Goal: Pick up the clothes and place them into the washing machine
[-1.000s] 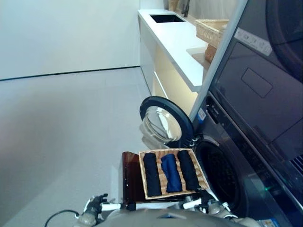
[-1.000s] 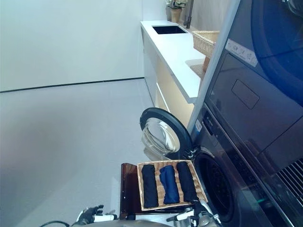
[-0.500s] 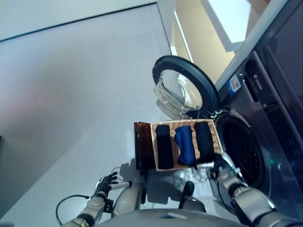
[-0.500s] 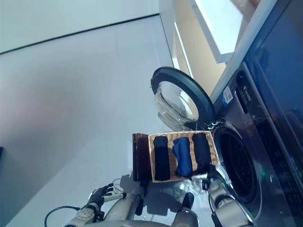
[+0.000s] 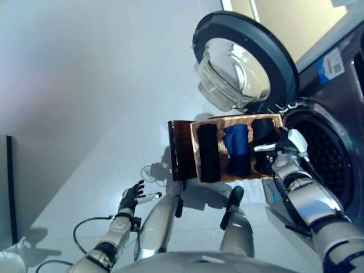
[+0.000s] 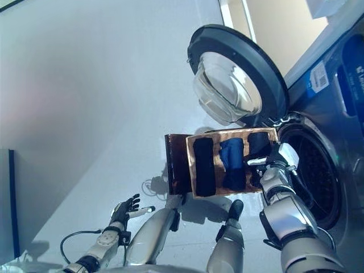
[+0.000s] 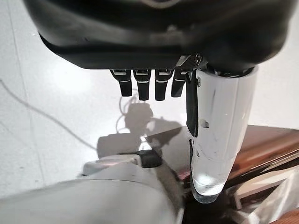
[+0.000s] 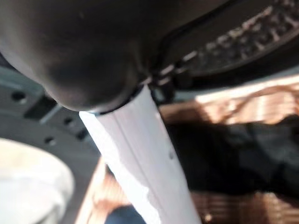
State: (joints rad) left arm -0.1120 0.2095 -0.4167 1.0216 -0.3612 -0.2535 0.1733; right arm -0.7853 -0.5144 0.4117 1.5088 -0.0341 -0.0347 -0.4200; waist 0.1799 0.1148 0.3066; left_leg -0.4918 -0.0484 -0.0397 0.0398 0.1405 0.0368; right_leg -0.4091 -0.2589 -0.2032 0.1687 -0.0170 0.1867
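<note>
A shallow wicker basket [image 5: 195, 149] rests on a low dark brown box [image 5: 181, 149] beside the washing machine. It holds a black roll [image 5: 208, 152], a blue roll [image 5: 236, 149] and another black roll [image 5: 263, 132] nearest the machine. My right hand [image 5: 282, 152] is over the basket's machine-side end, at that black roll. In the right wrist view its white-covered thumb [image 8: 140, 154] lies across black cloth [image 8: 233, 158]. My left hand [image 5: 132, 198] hangs low over the floor, left of the box, with straight fingers [image 7: 147, 86] and empty.
The machine's round door [image 5: 244, 62] stands open above the basket. The dark drum opening [image 5: 327, 162] is just right of the basket. A dark upright panel [image 5: 4, 193] stands at the far left. Light grey floor [image 5: 85, 85] lies to the left.
The camera has tilted down toward the basket. My right hand has moved down and across from the basket's near edge to the black roll nearest the machine. My left hand stays low.
</note>
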